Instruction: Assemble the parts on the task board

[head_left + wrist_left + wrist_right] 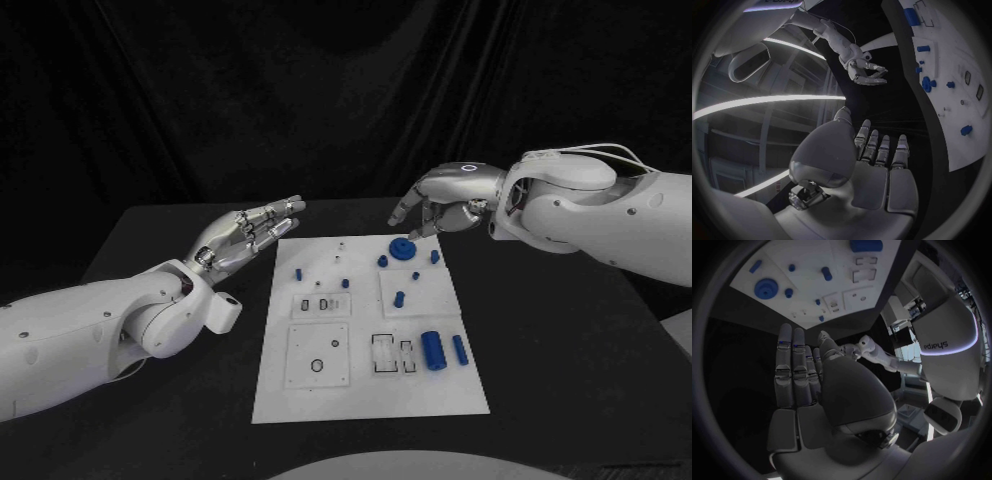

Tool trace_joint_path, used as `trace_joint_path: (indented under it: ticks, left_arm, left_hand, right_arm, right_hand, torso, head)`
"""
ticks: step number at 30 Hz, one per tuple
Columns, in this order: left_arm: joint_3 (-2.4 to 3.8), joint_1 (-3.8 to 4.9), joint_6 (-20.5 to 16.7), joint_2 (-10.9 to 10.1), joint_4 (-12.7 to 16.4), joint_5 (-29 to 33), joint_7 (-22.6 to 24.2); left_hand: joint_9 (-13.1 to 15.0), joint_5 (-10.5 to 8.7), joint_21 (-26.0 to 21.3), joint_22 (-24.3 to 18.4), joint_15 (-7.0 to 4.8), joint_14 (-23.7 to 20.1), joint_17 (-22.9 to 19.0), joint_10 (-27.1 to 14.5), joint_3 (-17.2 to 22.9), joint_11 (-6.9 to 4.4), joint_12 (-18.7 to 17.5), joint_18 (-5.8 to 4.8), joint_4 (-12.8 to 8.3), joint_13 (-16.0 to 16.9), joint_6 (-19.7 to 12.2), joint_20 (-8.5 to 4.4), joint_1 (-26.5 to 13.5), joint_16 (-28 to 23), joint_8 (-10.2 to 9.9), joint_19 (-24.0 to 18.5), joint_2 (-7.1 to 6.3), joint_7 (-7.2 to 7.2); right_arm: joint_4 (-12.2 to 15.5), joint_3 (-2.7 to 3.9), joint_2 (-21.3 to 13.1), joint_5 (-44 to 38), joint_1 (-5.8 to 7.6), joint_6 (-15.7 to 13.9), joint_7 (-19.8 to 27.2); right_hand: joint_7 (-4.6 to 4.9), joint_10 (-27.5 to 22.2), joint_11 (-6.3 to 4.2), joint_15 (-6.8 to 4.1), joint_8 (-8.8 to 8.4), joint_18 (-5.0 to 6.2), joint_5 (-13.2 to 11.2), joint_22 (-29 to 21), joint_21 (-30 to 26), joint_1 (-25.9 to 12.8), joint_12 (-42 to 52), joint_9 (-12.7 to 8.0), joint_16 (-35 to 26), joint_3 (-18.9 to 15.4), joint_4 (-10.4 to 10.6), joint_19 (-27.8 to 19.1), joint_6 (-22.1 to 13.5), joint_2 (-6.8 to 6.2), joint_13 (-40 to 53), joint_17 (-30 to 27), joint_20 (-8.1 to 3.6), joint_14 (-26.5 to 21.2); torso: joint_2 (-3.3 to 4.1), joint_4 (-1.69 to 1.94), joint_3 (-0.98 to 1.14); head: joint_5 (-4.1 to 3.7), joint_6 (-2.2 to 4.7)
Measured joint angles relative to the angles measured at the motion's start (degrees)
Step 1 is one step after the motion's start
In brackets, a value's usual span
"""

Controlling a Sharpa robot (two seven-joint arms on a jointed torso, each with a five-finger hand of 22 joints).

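**A:** Where does the task board (361,390) sit?

**B:** Flat in the middle of the black worktop (577,340), with its long side running away from the robot. The blue parts lie mostly on its far half and along its right side.

**A:** Which parts can you pick out?

**B:** A round blue disc (404,246) near the far edge, with small blue pegs (398,298) scattered just nearer than it. Two larger blue cylinders (434,350) lie side by side on the near right part, next to some rectangular recesses. One more small blue piece (300,272) sits toward the board's left edge.

**A:** What is the left hand (257,232) doing?

**B:** It hovers just off the board's far left corner, above the worktop. Its fingers are stretched out and lie close together, and it holds nothing. The left wrist view shows the same flat palm and straight fingers (882,150), clear of the board.

**A:** And the right hand (440,205)?

**B:** It hangs above the board's far right corner, just past the blue disc and not touching it. In the head view the fingers curve downward with the tips drawn toward each other; the right wrist view shows the fingers (792,365) extended. There is nothing in its grasp.
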Motion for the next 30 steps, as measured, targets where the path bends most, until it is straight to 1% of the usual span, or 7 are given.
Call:
trace_joint_path:
  ticks: [4,8,11,18,21,26,30]
  left_arm:
    - [-0.12,0.95,-0.24,-1.30,1.31,-0.19,0.01]
    - [-0.09,2.14,-0.69,-2.94,3.09,-0.28,0.01]
    - [-0.05,2.73,-1.10,-4.22,4.72,-0.33,0.01]
    - [-0.09,3.22,-2.03,-6.65,7.13,-0.40,0.03]
    - [-0.09,3.40,-2.43,-7.13,7.85,-0.41,0.03]
    - [-0.09,3.61,-2.80,-7.36,8.45,-0.43,0.04]
    - [-0.08,3.69,-2.84,-7.56,8.58,-0.44,0.04]
  left_hand:
    - [-0.05,0.61,0.00,-0.09,0.30,-1.07,-0.20,-1.29,0.00,-0.20,-1.11,0.00,0.00,-0.20,-0.57,0.23,0.30,-0.64,-0.35,-0.23,-0.30,0.10]
    - [-0.06,0.82,0.00,-0.09,0.37,-1.31,-0.21,-1.58,0.00,-0.49,-1.33,0.00,0.00,-0.21,-0.66,0.23,0.54,-0.64,-0.38,-0.23,-0.06,0.01]
    - [-0.12,1.27,0.00,-0.09,0.43,-1.36,-0.20,-1.84,0.00,-0.34,-1.57,0.00,0.00,-0.27,-1.17,0.23,0.54,-0.88,-0.38,-0.23,-0.06,-0.08]
    - [-0.19,1.80,-0.46,-0.24,0.15,-2.47,-0.44,-2.67,0.00,-0.76,-2.22,-0.01,0.00,-0.34,-2.19,0.52,1.08,-1.51,-0.61,-0.53,-0.13,-0.30]
    - [-0.19,1.98,-1.21,-0.49,-1.02,-4.25,-0.78,-3.29,-0.16,-0.75,-2.66,-0.01,-0.16,-0.40,-2.84,-0.43,1.08,-2.51,-0.88,-1.68,-0.12,-0.28]
    - [-0.33,1.98,-2.23,-0.87,-2.95,-6.19,-1.16,-4.78,-0.32,-1.62,-3.69,-0.01,0.00,-0.57,-4.56,-1.99,1.28,-3.20,-0.88,-3.63,0.08,-0.80]
    - [-0.38,1.98,-2.50,-0.89,-2.96,-6.59,-1.25,-5.14,-0.32,-1.59,-3.69,0.00,0.00,-0.61,-4.84,-2.17,1.28,-3.20,-1.11,-3.80,0.08,-0.91]
  right_arm:
    - [1.23,0.00,-0.41,-6.35,0.63,-0.12,-1.59]
    - [2.21,0.03,-1.28,-10.28,0.98,-1.17,-2.97]
    - [2.79,0.03,-1.74,-12.08,1.05,-2.23,-4.08]
    - [3.49,0.02,-1.80,-14.00,1.08,-4.37,-6.31]
    - [3.63,0.02,-1.76,-14.50,1.08,-5.11,-7.29]
    - [3.55,0.02,-1.50,-15.02,0.93,-5.96,-8.75]
    - [2.91,0.02,-0.82,-15.28,0.30,-6.56,-9.68]
  right_hand:
    - [-0.78,1.15,-1.15,-2.15,-0.74,0.00,0.00,1.31,2.65,-0.92,-1.34,-0.06,2.31,1.50,-0.03,5.91,0.11,-0.92,0.00,2.27,-1.90,5.94]
    - [-0.23,3.47,-1.41,-2.82,-1.02,-0.01,0.24,2.69,4.93,-1.89,-2.33,-0.06,6.99,3.17,0.36,9.42,1.00,-1.89,-0.01,5.58,-2.97,6.61]
    - [-0.63,4.94,-1.67,-3.43,-1.02,-0.01,1.61,3.80,6.41,-2.43,-3.30,0.10,11.45,4.91,0.49,10.34,3.04,-2.43,-0.01,8.17,-3.48,6.61]
    - [-0.77,7.66,-1.75,-3.84,-2.01,0.00,3.34,6.80,10.29,-3.82,-4.99,0.16,19.38,9.39,1.47,10.54,4.09,-4.63,-0.01,12.48,-3.68,6.60]
    - [-0.77,7.87,-1.95,-3.83,-2.30,0.00,2.37,7.63,11.25,-4.54,-5.22,0.16,21.02,9.98,1.97,10.74,4.09,-5.44,-0.01,13.31,-3.88,6.60]
    - [-0.77,8.08,-1.74,-3.84,-2.63,-0.01,0.86,8.47,12.15,-5.53,-5.44,0.16,22.34,10.40,2.39,10.74,4.09,-6.42,0.08,13.99,-3.88,6.60]
    - [-0.45,8.71,-1.51,-3.84,-2.86,-0.01,-0.45,9.19,12.73,-6.90,-5.56,0.26,23.13,10.39,2.72,10.74,4.15,-6.64,0.15,14.41,-3.88,6.60]
  torso:
    - [1.41,0.48,-0.41]
    - [2.65,0.76,-0.63]
    - [3.63,0.94,-0.77]
    - [5.52,1.44,-1.09]
    - [6.30,1.51,-1.16]
    - [7.19,1.61,-1.24]
    - [7.60,1.72,-1.28]
  head:
    - [-0.20,0.53]
    - [-0.27,1.09]
    - [-0.45,1.37]
    - [-1.24,1.31]
    - [-1.29,1.31]
    - [-1.41,1.37]
    - [-1.71,1.40]
